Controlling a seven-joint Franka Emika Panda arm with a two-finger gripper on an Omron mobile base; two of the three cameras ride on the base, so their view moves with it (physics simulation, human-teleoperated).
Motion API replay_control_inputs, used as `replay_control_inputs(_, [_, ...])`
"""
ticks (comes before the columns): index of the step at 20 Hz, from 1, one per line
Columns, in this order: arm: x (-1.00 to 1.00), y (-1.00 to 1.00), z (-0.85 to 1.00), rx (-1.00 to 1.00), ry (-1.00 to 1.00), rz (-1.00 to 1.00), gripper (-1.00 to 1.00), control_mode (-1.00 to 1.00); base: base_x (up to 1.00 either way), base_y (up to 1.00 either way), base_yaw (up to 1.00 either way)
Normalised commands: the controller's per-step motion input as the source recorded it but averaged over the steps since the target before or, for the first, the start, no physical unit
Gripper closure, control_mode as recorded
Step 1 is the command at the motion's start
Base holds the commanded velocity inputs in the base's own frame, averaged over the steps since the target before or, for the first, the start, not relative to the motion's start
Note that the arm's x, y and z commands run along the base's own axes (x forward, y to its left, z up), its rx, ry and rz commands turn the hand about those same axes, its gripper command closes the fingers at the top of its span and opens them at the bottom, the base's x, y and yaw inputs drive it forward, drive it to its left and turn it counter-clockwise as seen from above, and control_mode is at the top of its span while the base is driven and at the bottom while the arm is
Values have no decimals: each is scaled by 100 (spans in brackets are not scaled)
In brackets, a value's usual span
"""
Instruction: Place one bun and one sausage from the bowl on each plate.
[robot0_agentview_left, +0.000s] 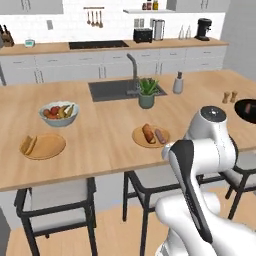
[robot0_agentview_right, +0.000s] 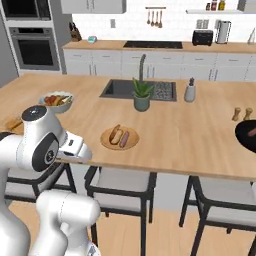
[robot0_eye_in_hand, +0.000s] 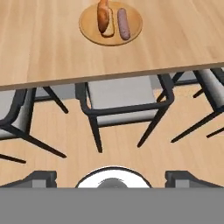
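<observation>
The gripper (robot0_eye_in_hand: 112, 177) hangs off the counter's (robot0_agentview_left: 100, 140) near edge, above the floor (robot0_eye_in_hand: 122, 144) and the stools (robot0_eye_in_hand: 124, 103), with its two dark fingertips (robot0_eye_in_hand: 41, 177) set wide apart and nothing between them. In the hand view the middle plate (robot0_eye_in_hand: 133, 33) lies well beyond the fingers, up on the counter, apart from them.

That plate (robot0_agentview_left: 139, 141) is a flat round disc of pale wood. On it a golden-brown, oblong bun (robot0_agentview_left: 148, 133) lies just beside a darker, reddish-brown sausage (robot0_agentview_left: 160, 136), the two side by side and roughly parallel. A second wooden plate (robot0_agentview_left: 47, 147) sits well to the left near the counter's front edge; a bun (robot0_agentview_left: 27, 145) rests at its left rim. No sausage lies with it.

The bowl (robot0_agentview_left: 248, 110), black, round and shallow, sits at the counter's far right end, well apart from both plates; something dark reddish shows inside it, too small to identify. Just behind it stand two small brown shakers (robot0_agentview_left: 229, 97).

The counter is smooth light wood with a fine grain. Set into it is a dark sink (robot0_agentview_left: 112, 90) with a curved grey faucet (robot0_agentview_left: 133, 67); a leafy plant (robot0_agentview_left: 147, 92) in a grey-green pot stands at the sink's front right corner. A pale grey fruit bowl (robot0_agentview_left: 59, 114) sits behind the left plate. The stools have black frames and grey seats.

No writing or labels can be read.
</observation>
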Motion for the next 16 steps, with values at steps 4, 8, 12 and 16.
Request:
replay_control_inputs(4, [0,0,0,0,0,0,-100,100,0,-100,0])
replay_control_inputs(8, [0,0,0,0,0,0,-100,100,0,-100,0])
replay_control_inputs(12, [0,0,0,0,0,0,-100,100,14,-100,0])
replay_control_inputs(16, [0,0,0,0,0,0,-100,100,7,-100,0])
